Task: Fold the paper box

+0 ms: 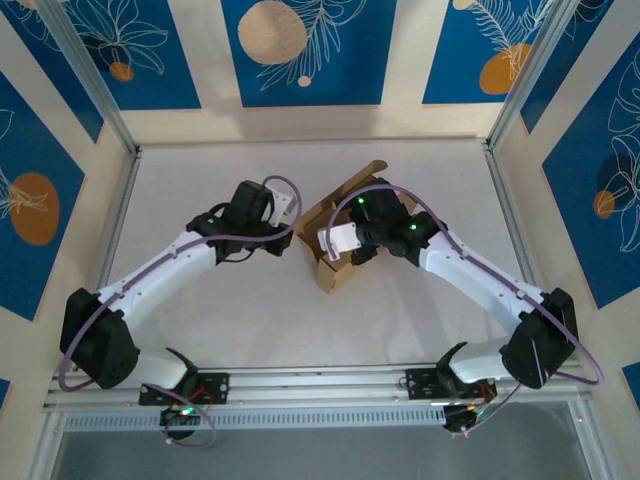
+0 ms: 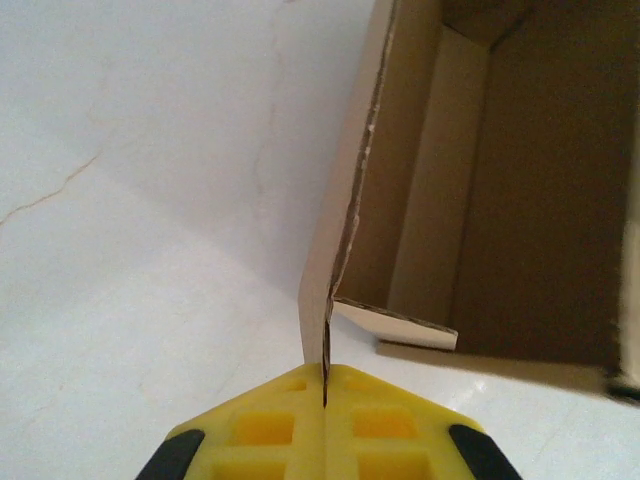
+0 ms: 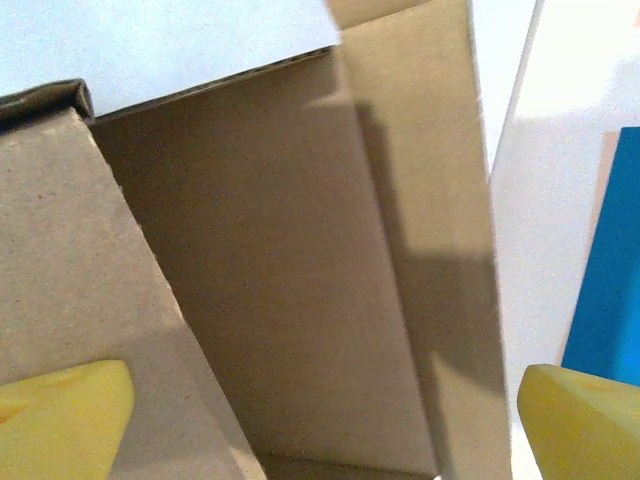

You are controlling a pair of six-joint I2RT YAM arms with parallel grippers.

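paper box [image 1: 328,268] is held up above mid-desk [image 1: 250,330] between the two arms. It's partly erected: walls up, cavity open [image 3: 280,250], one flap standing at the far side.

Left jaws are pinched on the thin edge of one side wall [image 2: 335,260], at one corner. The yellow fingers [image 2: 265,425] meet with only the board between them. Right jaws are spread wide: one fingertip [image 3: 60,420] over the near panel, the other outside the far wall, gripping nothing I can see.

Handling, my read:
- Light, thin board. Stiff across a panel, hinges freely at the creases.
- Likely to slide on the smooth desk if pushed from one side, so one arm should anchor it.
- Edges crush easily, and the edge of the held wall looks ragged. Keep pinch force low.
- Best holds are wall edges close to a crease, or flap tips. Push flat on panels rather than pinching mid-panel.

Hard to make out:
- In the top view both wrists cover most of the box, so I can't see tabs or slits or tell which flap is the lid.
- The right wrist view crops to the interior. I can't tell if the fingertip over the near panel touches it.
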